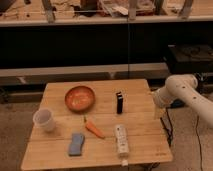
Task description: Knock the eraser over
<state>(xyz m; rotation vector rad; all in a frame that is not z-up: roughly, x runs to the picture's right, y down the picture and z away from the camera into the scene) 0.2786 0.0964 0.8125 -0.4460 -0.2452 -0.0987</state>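
Observation:
The eraser (119, 102) is a small black block standing upright on the wooden table (140, 145), right of centre, just right of the bowl. My white arm (177, 90) reaches in from the right, and its rounded end sits beside the table's right edge, well right of the eraser. My gripper shows in the camera view; its pale fingers are visible.
An orange-brown bowl (79, 97) sits left of the eraser. A white cup (45, 120) stands at the left edge. A carrot (93, 129), a flat blue pad (76, 144) and a long white remote (121, 141) lie toward the front. Dark shelving (100, 45) stands behind the table.

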